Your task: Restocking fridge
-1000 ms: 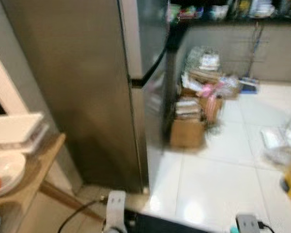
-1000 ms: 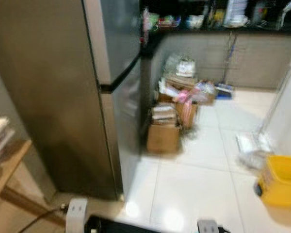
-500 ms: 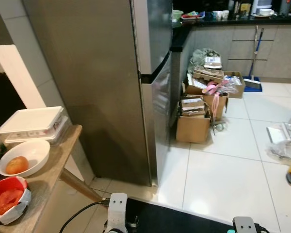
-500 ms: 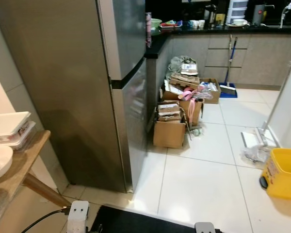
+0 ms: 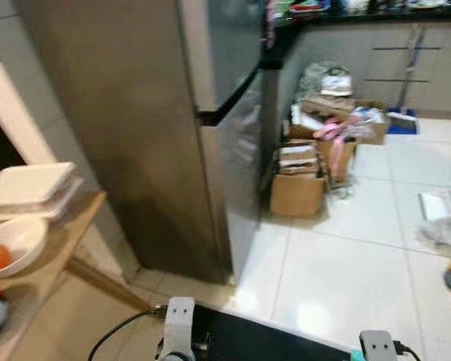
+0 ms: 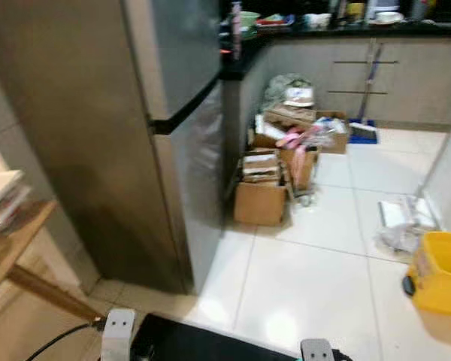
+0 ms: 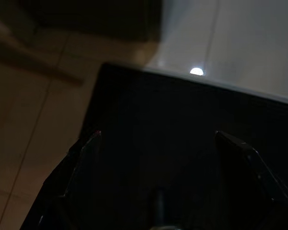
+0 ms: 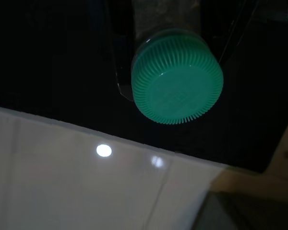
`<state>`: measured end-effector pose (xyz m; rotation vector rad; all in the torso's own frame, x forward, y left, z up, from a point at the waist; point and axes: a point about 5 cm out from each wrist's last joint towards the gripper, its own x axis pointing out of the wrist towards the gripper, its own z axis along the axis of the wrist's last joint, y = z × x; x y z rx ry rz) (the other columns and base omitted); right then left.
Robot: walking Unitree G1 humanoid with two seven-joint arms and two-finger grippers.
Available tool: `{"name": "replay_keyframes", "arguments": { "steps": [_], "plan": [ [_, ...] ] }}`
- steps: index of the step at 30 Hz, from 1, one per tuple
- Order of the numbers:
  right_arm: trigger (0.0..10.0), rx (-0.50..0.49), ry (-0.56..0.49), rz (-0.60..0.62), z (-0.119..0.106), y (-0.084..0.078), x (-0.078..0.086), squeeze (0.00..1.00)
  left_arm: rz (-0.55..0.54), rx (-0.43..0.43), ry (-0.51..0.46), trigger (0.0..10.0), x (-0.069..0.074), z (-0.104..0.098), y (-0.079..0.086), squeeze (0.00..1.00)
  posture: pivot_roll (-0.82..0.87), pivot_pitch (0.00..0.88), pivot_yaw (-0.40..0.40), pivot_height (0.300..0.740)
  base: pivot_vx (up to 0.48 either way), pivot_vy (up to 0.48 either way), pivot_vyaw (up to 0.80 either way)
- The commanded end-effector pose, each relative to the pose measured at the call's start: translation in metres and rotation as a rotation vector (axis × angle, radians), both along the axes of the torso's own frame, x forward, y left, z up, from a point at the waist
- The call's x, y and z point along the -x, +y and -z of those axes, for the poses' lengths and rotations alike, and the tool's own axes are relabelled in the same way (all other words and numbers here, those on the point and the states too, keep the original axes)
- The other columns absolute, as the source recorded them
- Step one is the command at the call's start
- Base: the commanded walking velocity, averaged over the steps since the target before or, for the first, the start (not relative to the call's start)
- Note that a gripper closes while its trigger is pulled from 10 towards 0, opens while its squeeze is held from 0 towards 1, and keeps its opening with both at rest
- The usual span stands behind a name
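Note:
A tall steel fridge [image 5: 135, 135] stands ahead on the left with both doors closed; a dark seam [image 5: 225, 113] divides upper door from lower. In the right wrist view my right gripper [image 8: 175, 62] is shut on a bottle with a ribbed green cap [image 8: 177, 79], held over the black base, with white floor tiles beyond its edge. In the dark left wrist view my left gripper [image 7: 158, 139] is open, its two black fingers [image 7: 89, 143] wide apart with nothing between them. Both arms hang low at the bottom of the eye views.
A wooden table [image 5: 45, 271] at the left carries a white bowl [image 5: 11, 244] with an orange fruit and stacked white containers [image 5: 30, 188]. Cardboard boxes [image 5: 301, 188] crowd the floor right of the fridge. A yellow bucket [image 6: 440, 274] stands at the right. A cable [image 5: 120, 335] hangs from my left arm.
The whole picture has shifted and blurred, so the camera has moved. The fridge, table and boxes have not moved, and the fridge doors remain closed.

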<state>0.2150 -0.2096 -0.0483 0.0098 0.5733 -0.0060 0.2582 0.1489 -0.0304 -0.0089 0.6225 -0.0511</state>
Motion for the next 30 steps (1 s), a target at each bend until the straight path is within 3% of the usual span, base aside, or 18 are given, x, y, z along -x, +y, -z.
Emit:
{"name": "replay_keyframes", "arguments": {
  "steps": [1,8,30],
  "plan": [
    [10.0,-0.016,0.027,-0.003,0.0050,0.0051,0.0053,0.00,-0.013,-0.009,0.046,10.0,0.0077,0.0073,0.0049,0.00,-0.07,0.102,0.057,0.740,0.000,0.000,0.00],
    [10.0,-0.017,0.022,-0.005,0.0039,0.0061,0.0027,0.00,-0.030,0.034,0.028,10.0,0.0043,0.0034,0.0044,0.00,-0.07,0.101,0.058,0.740,0.138,0.000,0.00],
    [10.0,-0.020,0.026,-0.001,0.0052,0.0069,0.0042,0.00,-0.025,0.050,0.026,10.0,0.0034,0.0024,0.0040,0.00,-0.07,0.102,0.064,0.740,0.471,0.000,0.00]
  ]
}}
